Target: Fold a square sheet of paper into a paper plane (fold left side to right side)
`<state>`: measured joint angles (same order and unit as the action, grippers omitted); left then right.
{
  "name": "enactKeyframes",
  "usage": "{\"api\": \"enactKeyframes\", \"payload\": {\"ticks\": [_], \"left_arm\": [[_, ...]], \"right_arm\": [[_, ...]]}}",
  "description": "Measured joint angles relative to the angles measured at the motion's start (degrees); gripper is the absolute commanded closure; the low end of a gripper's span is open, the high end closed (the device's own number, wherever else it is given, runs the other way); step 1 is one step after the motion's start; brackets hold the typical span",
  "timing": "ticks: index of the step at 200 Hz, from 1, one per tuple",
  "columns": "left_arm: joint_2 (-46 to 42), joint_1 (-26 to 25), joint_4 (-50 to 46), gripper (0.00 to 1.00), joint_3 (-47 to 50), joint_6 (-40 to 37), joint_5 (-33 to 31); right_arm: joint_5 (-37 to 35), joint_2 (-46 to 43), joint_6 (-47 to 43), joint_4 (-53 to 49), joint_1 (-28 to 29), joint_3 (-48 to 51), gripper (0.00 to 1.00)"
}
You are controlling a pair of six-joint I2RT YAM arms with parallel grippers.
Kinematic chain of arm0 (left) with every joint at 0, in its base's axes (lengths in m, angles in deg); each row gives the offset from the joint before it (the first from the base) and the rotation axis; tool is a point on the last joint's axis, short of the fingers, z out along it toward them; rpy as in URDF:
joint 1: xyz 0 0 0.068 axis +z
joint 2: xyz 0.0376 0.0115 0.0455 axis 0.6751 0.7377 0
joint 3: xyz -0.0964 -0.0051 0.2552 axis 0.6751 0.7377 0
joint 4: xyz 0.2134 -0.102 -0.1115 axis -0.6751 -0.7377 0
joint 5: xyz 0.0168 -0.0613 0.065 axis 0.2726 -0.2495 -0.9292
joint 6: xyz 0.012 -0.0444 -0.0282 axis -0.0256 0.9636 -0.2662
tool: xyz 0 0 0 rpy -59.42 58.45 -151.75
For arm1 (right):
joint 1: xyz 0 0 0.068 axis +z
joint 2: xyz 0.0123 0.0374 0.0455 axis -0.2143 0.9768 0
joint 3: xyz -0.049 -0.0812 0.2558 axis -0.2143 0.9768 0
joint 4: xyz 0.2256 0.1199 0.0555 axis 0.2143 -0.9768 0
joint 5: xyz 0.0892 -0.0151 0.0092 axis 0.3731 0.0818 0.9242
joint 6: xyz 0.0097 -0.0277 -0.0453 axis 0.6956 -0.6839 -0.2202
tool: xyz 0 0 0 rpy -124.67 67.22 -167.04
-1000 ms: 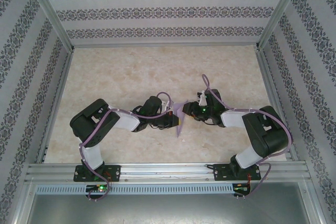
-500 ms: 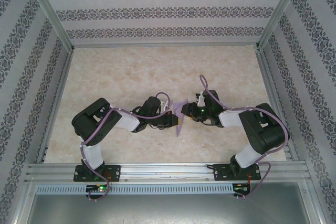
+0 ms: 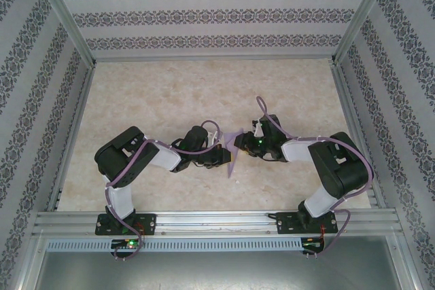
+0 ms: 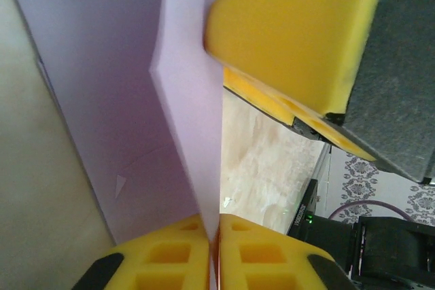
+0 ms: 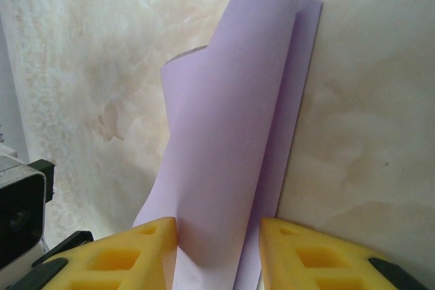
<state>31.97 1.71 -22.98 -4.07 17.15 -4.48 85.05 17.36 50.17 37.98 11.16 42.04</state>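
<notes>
Paper sheet (image 5: pixel 224 154) folded, pinched by left fingers (image 4: pixel 166 257); right fingers (image 5: pixel 119 257) astride.

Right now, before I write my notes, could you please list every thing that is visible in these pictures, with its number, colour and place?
square sheet of paper: one, lavender, partly folded, near the table's middle, between the two grippers
table: one, beige marbled top, under the paper
walls: three, white with grey patterned stripes, around the table
metal rail: one, silver, along the near edge
left arm: one, black and white, left side
right arm: one, black and white, right side
left gripper: one, yellow fingers, shut on the paper's edge
right gripper: one, yellow fingers, open, a finger on each side of the paper
</notes>
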Motion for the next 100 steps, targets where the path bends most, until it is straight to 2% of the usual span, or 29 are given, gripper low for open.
{"api": "enactKeyframes", "payload": {"ticks": [100], "left_arm": [[-2.91,1.53,-1.44,0.71,1.11,-0.76,-0.48]], "right_arm": [[-1.81,0.79,-1.11,-4.92,0.74,-2.45,0.64]]}}
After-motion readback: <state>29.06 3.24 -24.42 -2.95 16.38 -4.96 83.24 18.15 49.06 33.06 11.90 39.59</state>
